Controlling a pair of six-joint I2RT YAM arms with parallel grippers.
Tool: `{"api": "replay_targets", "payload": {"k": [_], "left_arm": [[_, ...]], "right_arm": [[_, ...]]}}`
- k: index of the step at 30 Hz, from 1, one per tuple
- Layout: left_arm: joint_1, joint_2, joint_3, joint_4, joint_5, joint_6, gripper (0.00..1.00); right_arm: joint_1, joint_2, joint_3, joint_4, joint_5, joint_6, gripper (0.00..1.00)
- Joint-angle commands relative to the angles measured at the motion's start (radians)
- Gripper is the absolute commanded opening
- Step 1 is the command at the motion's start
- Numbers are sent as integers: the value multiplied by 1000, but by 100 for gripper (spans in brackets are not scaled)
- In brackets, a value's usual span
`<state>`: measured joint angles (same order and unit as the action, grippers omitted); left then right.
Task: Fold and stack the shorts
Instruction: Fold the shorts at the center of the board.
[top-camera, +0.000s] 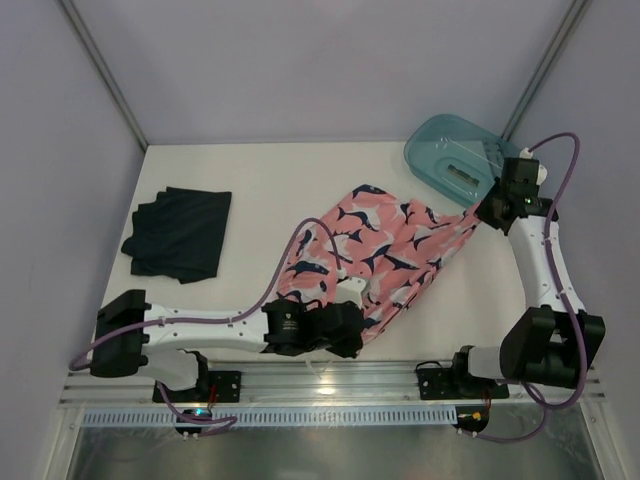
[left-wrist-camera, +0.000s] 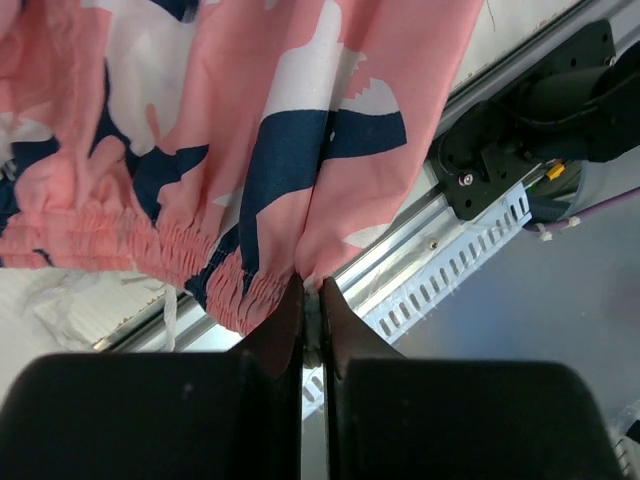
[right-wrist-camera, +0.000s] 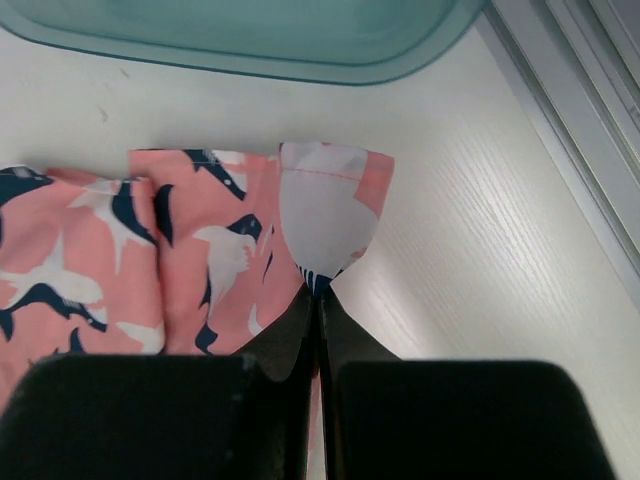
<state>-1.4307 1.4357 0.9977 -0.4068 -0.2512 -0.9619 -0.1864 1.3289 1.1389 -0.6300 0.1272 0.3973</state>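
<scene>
The salmon pink shorts (top-camera: 385, 250) with navy and white shapes lie stretched across the table's middle, from near front to far right. My left gripper (top-camera: 350, 325) is shut on their elastic waistband (left-wrist-camera: 250, 290) near the front edge. My right gripper (top-camera: 490, 210) is shut on a leg hem corner (right-wrist-camera: 330, 200) beside the tub. The dark navy shorts (top-camera: 180, 233) lie folded at the far left, away from both grippers.
A translucent teal plastic tub (top-camera: 455, 158) stands at the back right, just behind the right gripper; its rim shows in the right wrist view (right-wrist-camera: 300, 55). The metal rail (left-wrist-camera: 450, 270) with slotted strip runs along the table's front edge under the left gripper.
</scene>
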Motion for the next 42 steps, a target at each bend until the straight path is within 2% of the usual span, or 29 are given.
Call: {"api": "replay_targets", "payload": {"k": [1, 4, 7, 10, 15, 16, 20, 22, 23, 25, 26, 27, 31, 32, 33, 37, 38, 42], "left_arm": [[30, -60, 4, -134, 6, -61, 0], [99, -83, 25, -246, -26, -63, 0], [208, -100, 47, -412, -63, -77, 0], [347, -129, 27, -483, -36, -42, 0], [570, -129, -4, -497, 41, 67, 0], [640, -103, -5, -501, 58, 84, 0], [777, 3, -4, -498, 124, 175, 0], [838, 85, 4, -500, 145, 202, 8], [855, 110, 12, -507, 139, 219, 17], [880, 147, 42, -536, 107, 239, 25], [907, 164, 57, -547, 89, 245, 31], [920, 166, 94, -569, 70, 253, 32], [954, 161, 218, -608, -20, 279, 43], [957, 169, 246, -622, -78, 285, 49], [961, 193, 272, -641, -98, 296, 51], [989, 245, 354, -675, -132, 318, 54], [993, 252, 366, -672, -122, 321, 55], [997, 252, 338, -561, 198, 420, 52]], "right_arm": [[57, 4, 181, -5, 5, -35, 4], [175, 101, 338, -37, 14, -37, 4], [292, 226, 497, -69, 34, -32, 4], [369, 369, 640, -67, 19, -28, 4], [441, 616, 853, -19, -104, 8, 4], [458, 704, 890, -22, -112, 18, 4], [475, 886, 1013, -5, -164, 41, 6], [473, 958, 1048, 19, -172, 55, 10], [473, 977, 1050, 32, -184, 57, 11], [473, 1015, 1076, 39, -210, 52, 19], [473, 1021, 1093, 36, -219, 37, 24], [475, 1021, 1095, 29, -230, 25, 34], [470, 963, 1075, 1, -232, -47, 49], [469, 925, 1052, -5, -230, -76, 51], [467, 908, 1041, -25, -215, -86, 54], [467, 797, 923, -68, -181, -114, 56], [467, 774, 845, -69, -178, -115, 56], [467, 644, 630, -30, -159, -101, 57]]}}
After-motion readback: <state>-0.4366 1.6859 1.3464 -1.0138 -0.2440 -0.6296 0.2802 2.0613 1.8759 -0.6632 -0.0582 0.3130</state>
